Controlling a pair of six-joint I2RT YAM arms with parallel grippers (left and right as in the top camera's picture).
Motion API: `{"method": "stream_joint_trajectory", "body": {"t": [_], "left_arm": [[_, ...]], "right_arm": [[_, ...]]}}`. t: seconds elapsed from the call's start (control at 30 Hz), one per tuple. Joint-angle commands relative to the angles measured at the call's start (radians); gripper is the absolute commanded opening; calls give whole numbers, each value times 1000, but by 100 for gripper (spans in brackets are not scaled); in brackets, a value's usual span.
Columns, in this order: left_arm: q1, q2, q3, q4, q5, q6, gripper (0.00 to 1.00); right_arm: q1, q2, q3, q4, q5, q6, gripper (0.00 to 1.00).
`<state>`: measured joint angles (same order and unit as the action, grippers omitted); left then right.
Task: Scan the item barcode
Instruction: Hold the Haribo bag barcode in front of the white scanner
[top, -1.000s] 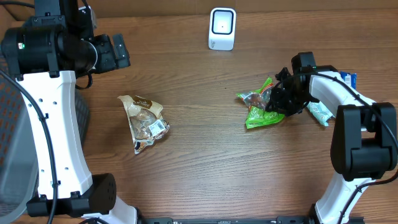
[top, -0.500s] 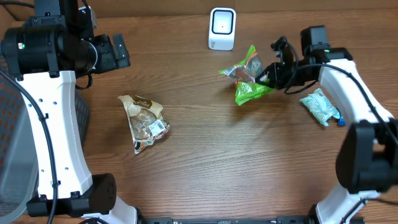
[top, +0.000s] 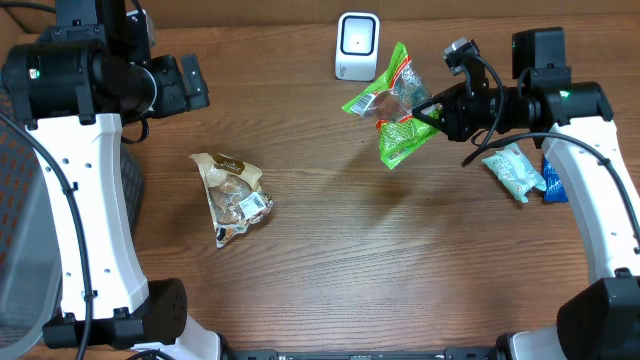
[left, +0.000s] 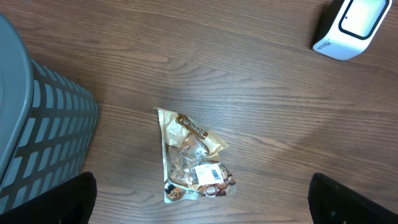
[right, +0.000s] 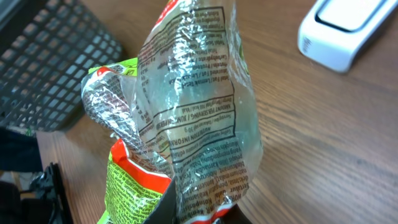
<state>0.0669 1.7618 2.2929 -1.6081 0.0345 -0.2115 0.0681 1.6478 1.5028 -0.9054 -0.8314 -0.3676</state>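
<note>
Scanner (top: 357, 45) beside held green packet (top: 396, 108), tan bag (top: 232, 195) apart

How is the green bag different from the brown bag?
The green bag is bright green with red; the brown bag is gold and tan. The green bag hangs pinched in the right claw near the white scanner; the brown bag lies flat on the table, untouched. Both are crinkly plastic packets.
</note>
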Motion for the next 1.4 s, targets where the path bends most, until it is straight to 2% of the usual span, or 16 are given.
{"method": "stream_joint_trajectory", "body": {"t": [0.0,0.53,0.67,0.77,0.9,0.97,1.1,1.23,1.3,1.37], "left_arm": [[-4,-16,0,0,10,-17,100],[-4,-16,0,0,10,-17,100],[-4,-16,0,0,10,-17,100],[-4,-16,0,0,10,-17,100],[-4,-16,0,0,10,-17,100],[-4,-16,0,0,10,-17,100],[-4,-16,0,0,10,-17,100],[-4,-16,0,0,10,-17,100],[-4,-16,0,0,10,-17,100],[-4,-16,0,0,10,-17,100]], "right_arm": [[2,-60,36,16,-117,-91,4],[2,-87,37,168,-126,-99,4],[2,-86,37,242,-30,53,4],[3,-86,37,245,58,94,4],[36,-84,35,244,360,194,4],[84,-81,35,262,630,288,4],[206,-55,35,354,1072,278,4],[317,14,35,531,1369,107,4],[369,99,35,695,1501,-105,4],[385,164,35,809,1560,-249,4]]}}
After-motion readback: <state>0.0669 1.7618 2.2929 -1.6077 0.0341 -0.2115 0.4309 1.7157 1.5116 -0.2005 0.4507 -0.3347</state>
